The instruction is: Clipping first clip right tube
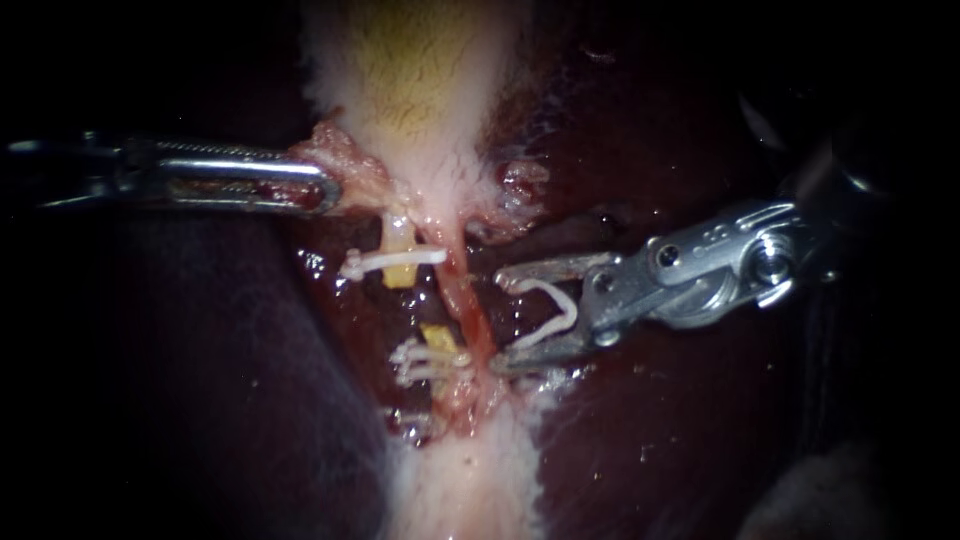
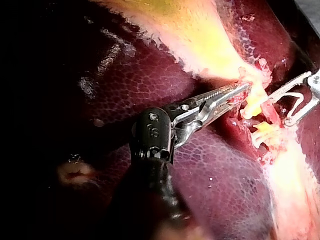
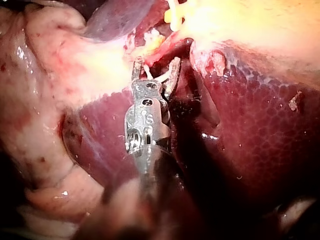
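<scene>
Our right instrument [image 1: 500, 320], entering from the right of the frame, holds an open white V-shaped clip [image 1: 550, 312] between its spread jaws, whose tips are just beside the thin reddish right tube [image 1: 470, 305] at centre. That tube carries no clip, so we judge the clipping not yet done. Upper left, our left instrument [image 1: 330, 190] is clamped on pale pink tissue [image 1: 350, 165].
</scene>
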Available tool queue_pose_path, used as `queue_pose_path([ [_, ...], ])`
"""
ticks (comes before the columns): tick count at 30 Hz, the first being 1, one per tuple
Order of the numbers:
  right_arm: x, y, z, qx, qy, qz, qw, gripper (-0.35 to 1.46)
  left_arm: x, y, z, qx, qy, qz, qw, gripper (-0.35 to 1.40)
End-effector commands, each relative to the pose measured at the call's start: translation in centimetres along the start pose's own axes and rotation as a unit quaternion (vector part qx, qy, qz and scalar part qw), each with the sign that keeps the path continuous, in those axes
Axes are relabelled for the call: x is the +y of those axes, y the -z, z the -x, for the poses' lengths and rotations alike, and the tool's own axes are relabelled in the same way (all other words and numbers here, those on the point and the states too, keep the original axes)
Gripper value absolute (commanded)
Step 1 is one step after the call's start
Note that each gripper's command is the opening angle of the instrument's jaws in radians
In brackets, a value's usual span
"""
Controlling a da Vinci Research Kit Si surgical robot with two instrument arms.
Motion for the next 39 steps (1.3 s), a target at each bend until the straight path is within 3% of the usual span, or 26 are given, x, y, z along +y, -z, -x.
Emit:
queue_pose_path([
  [1, 0.01, -0.03, 0.0, 0.006, -0.005, -0.003, 1.0, 0.49, -0.01, 0.0, 0.0, 0.0, 0.0, 0.0, 1.0, -0.35],
  [17, 0.03, -0.31, -0.09, 0.074, -0.056, -0.039, 0.9949, 0.49, -0.07, -0.02, 0.0, 0.0, 0.0, 0.0, 1.0, -0.35],
  [30, -0.12, -0.46, 0.04, 0.076, -0.081, -0.098, 0.989, 0.46, -0.11, -0.02, 0.01, 0.0, 0.0, 0.0, 1.0, -0.35],
  [39, -0.19, -0.5, 0.05, 0.107, -0.099, -0.122, 0.9818, 0.45, -0.16, -0.01, 0.01, 0.0, 0.0, -0.001, 1.0, -0.35],
])
